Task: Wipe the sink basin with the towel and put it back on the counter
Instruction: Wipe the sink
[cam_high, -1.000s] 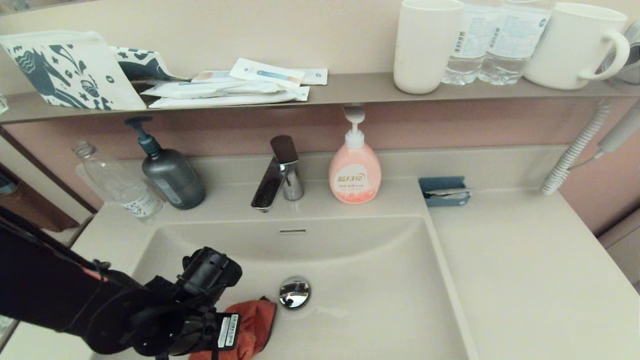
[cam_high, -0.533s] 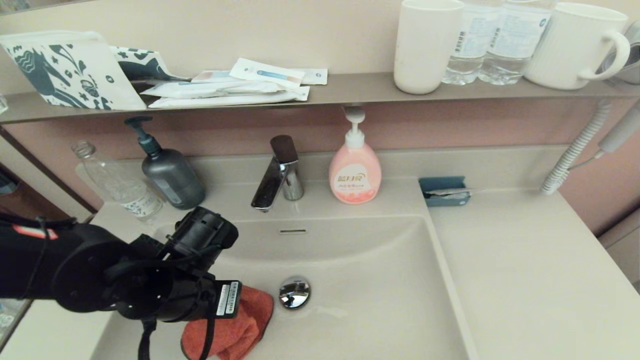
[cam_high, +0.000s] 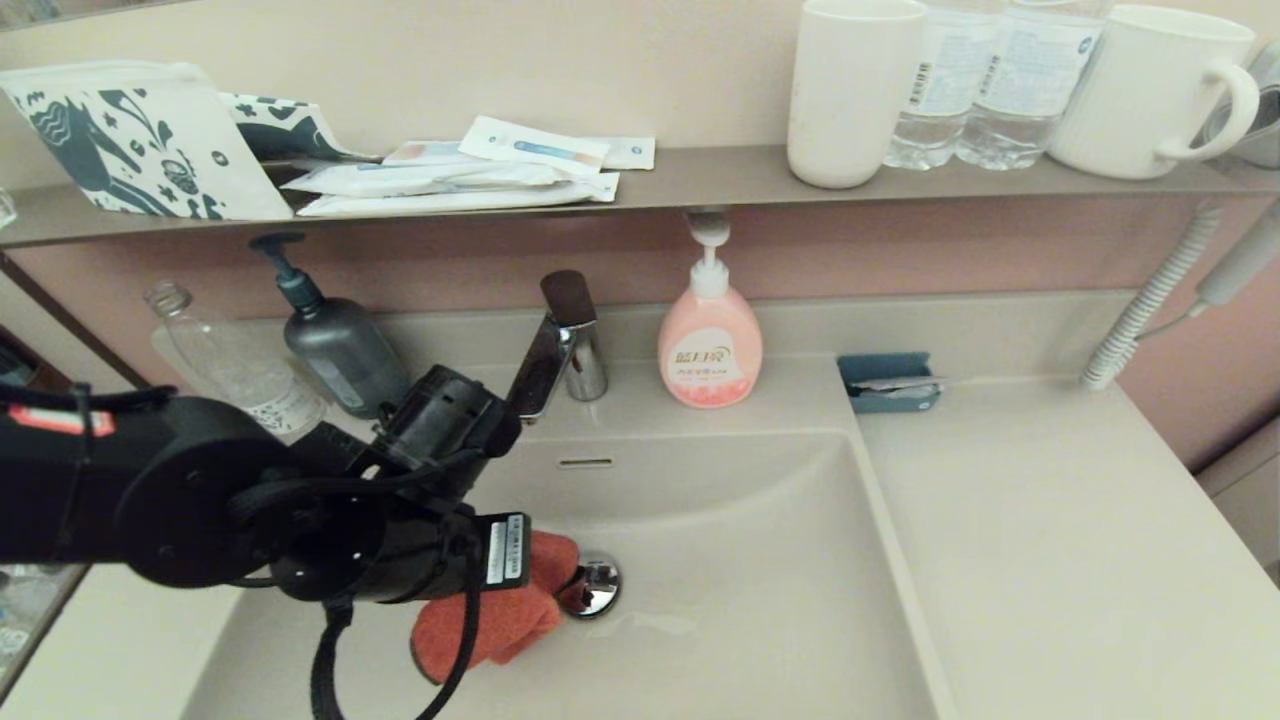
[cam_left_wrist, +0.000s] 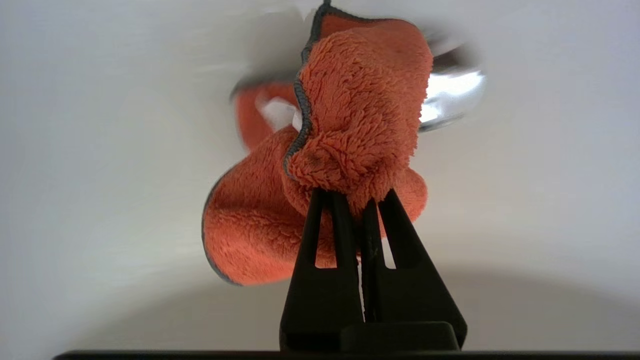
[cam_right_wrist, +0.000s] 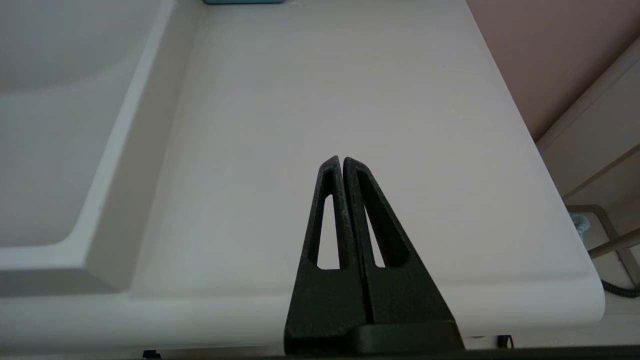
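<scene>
The left jaws (cam_left_wrist: 357, 197) are pinched tight on a bunched fold of the towel (cam_left_wrist: 320, 165), which hangs from them in a crumpled wad. In the head view the left jaws themselves are hidden under the arm, and the towel (cam_high: 500, 610) sits low in the basin (cam_high: 760, 560), pressed against or just beside the chrome drain plug (cam_high: 592, 588); the wrist view shows the cloth overlapping the plug's edge. So the wiping step looks to be under way, with the cloth down at the basin floor near its middle. How much of the basin is already wiped cannot be told; its walls and right part show no cloth near them. Left to do, as I judge it: finish the strokes, lift the towel out and lay it on the desk (cam_high: 1050, 520) to the right of the basin. The right jaws (cam_right_wrist: 342, 165) are closed on nothing, parked above that desk (cam_right_wrist: 350, 100).
</scene>
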